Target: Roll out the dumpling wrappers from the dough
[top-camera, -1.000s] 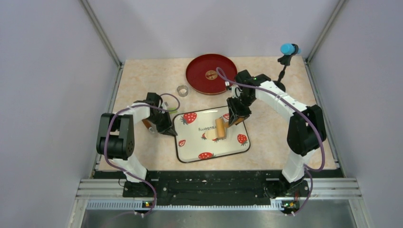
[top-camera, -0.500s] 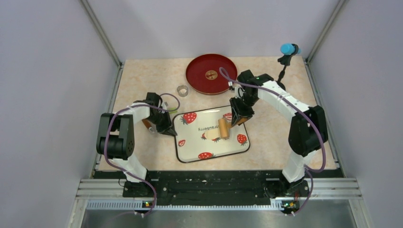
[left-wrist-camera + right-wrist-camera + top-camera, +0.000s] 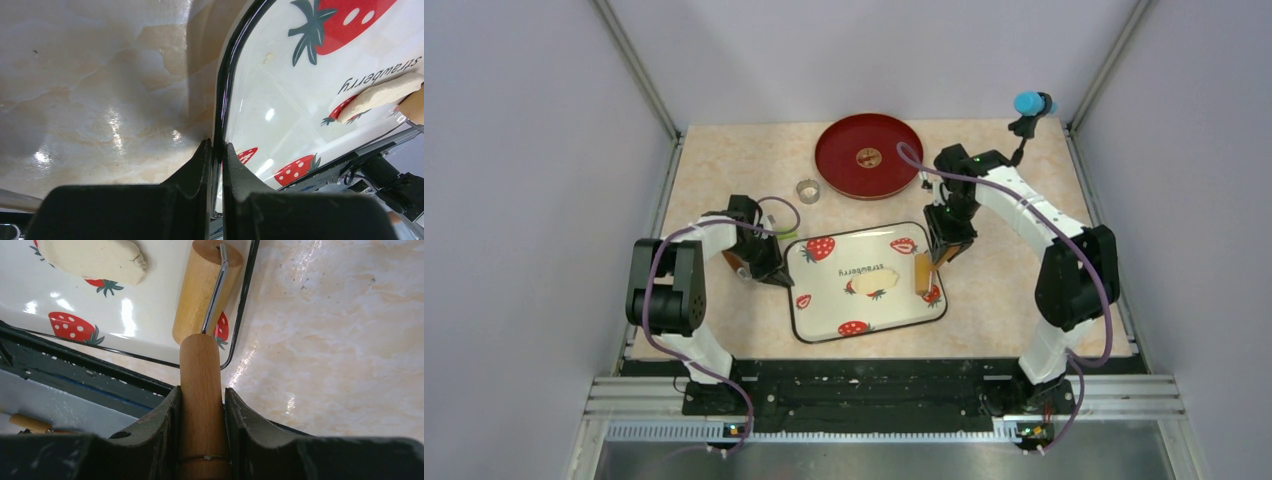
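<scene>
Dough [image 3: 869, 283], a soft pale cream mass pressed into a smooth flat oval with one creased end, lies near the middle of the glossy white rectangular tray [image 3: 832, 300], which is printed with red strawberries and edged by a thin black rim. To its right, apart from the dough, a tan wooden roller [image 3: 921, 273] rests at the tray's right end. It has a smooth cylindrical barrel joined by a bent metal rod to a rounded wooden handle. The right gripper [image 3: 201, 390] is clamped on that handle, its black fingers pressed against both sides of the wood. At the tray's left edge the left gripper [image 3: 216, 146] is pinched nearly closed on the black rim, one finger outside and one inside. The tray sits on a glossy beige marbled surface [image 3: 724, 170]. Farther back stand a round dark red plate [image 3: 839, 160] and, to its left, a small metal ring [image 3: 807, 189].
</scene>
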{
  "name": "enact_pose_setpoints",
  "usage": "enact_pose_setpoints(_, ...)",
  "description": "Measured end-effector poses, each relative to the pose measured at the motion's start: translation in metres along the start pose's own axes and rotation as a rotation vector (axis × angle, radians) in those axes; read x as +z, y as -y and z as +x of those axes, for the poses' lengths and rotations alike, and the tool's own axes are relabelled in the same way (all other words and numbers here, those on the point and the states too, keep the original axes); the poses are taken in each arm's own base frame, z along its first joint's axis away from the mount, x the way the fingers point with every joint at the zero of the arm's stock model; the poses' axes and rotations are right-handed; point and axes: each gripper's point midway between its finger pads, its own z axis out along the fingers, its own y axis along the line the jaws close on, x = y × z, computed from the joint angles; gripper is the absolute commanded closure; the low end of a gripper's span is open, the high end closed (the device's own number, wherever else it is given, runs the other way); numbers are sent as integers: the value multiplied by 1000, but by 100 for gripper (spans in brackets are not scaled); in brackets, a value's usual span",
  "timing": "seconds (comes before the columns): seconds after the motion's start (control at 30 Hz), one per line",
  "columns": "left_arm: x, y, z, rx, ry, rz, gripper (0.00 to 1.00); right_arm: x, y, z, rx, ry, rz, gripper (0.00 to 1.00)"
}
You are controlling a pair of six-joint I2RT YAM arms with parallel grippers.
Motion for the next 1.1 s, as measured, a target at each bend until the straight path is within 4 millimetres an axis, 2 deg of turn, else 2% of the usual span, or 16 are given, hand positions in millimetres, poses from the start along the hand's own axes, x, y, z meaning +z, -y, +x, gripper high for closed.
enact_pose_setpoints(0.2,0,0,1,2,-3,0,100,-2,-1,-3,-36,10,-5,100)
enact_pose_setpoints(0.47,2,3,2,0,-3,-16,100,-6,-4,-22,-60,94,-16,100)
enact_pose_setpoints(0.67,5,7,5,-9,-5,-26,100,-12,-15,-40,-77,164,-66,100)
enact_pose_setpoints(1.1,11,18,9,-13,-8,-24,100,-31,-45,-55,-152,224,-101,100)
